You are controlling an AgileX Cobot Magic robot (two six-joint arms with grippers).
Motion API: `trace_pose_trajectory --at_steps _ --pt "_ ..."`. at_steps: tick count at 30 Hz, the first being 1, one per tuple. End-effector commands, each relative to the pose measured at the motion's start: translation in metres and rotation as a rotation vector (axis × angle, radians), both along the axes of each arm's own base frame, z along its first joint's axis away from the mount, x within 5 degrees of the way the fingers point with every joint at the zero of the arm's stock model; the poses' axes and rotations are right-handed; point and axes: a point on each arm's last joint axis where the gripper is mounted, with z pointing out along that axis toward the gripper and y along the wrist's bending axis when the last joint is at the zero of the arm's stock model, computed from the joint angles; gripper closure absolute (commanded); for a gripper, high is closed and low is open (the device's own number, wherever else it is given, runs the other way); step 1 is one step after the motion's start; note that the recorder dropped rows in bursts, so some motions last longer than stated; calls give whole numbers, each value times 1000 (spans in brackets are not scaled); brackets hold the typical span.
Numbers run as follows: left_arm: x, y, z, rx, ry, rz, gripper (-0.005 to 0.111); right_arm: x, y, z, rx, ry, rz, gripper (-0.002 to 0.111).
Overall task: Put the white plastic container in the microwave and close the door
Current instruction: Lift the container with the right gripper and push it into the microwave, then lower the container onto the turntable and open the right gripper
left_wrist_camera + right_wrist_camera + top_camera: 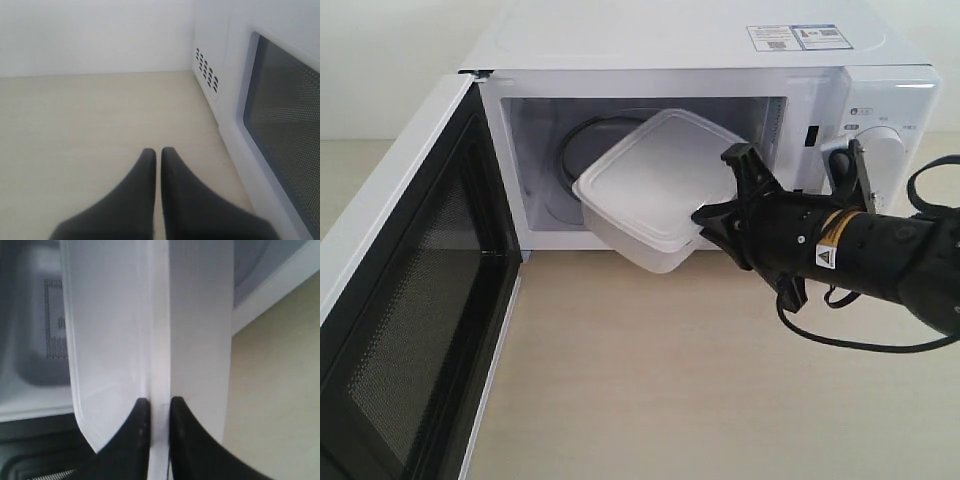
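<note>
The white plastic container (655, 190) looks light and thin-walled, probably a little flexible and smooth to the touch, so a pinch on its body would likely bow the wall or slip. The stiffer, safer place to take hold is the rim where the lid (665, 170) sits. Whether anything is inside cannot be told. The right jaws have it at exactly that spot: they are nearly closed, clamped on the thin lip at 1 corner, with 1 jaw on either side of the rim in the right wrist view. From that pinch the container (115, 340) stretches ahead of the right jaws and hangs tilted, its far end past the mouth of the microwave (720, 40) and its near corner, the one closest to the jaws, out in front of the opening above the bench (670, 390). Held by 1 corner alone, it may swing or twist as it goes in, and the lid could lift if the rim bends. The door (410, 300) stands wide open, well off to the side of the right jaws. The left jaws are closed on nothing, their 2 tips together low over the bench, with the door's outer face and its mesh window just beside them.
</note>
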Motion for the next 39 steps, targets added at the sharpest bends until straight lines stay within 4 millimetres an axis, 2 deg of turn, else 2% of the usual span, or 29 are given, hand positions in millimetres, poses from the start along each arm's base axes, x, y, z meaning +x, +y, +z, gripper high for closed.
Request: trace_pose_trajectory --at_steps 1,7,10,14,21,34,39 --pt "0 0 -1 -9 0 4 102 2 4 8 61 -22 -93 108" --pt "0 0 -1 -9 0 4 102 -1 12 9 52 -52 -250 108" --pt "0 0 -1 -9 0 4 102 0 18 12 33 -74 -271 108" --pt "0 0 -1 -9 0 4 102 10 37 16 42 -91 -242 108" --pt "0 0 -1 -9 0 4 102 33 65 7 42 -52 -216 108" --pt "0 0 -1 -9 0 4 102 61 82 -2 57 -38 -257 108" --pt "0 0 -1 -9 0 4 102 63 80 -1 12 -82 -272 108"
